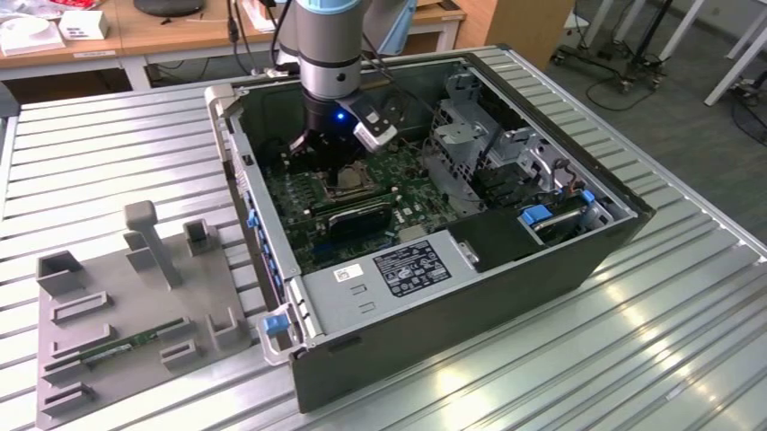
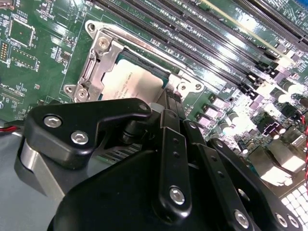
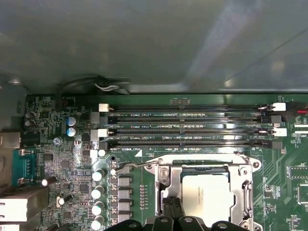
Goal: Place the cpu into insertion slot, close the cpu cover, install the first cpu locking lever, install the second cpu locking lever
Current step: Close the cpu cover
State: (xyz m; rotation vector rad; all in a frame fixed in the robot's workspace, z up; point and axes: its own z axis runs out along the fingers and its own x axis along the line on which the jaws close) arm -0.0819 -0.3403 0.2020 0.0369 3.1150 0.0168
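The cpu (image 3: pixel 204 192) lay seated in the insertion slot (image 1: pixel 348 182) on the green motherboard (image 3: pixel 72 163), inside the open computer case (image 1: pixel 455 332) that stood on the slatted metal bench (image 1: pixel 108 144). The cpu cover (image 3: pixel 162 179) lay flat around the cpu, its silvery frame bordering the metal top. The gripper (image 2: pixel 171 98) hovered at the cover's edge, just beside the cpu, its fingers pressed together with nothing visible between them. Long black memory slots (image 3: pixel 187 130) ran alongside the insertion slot.
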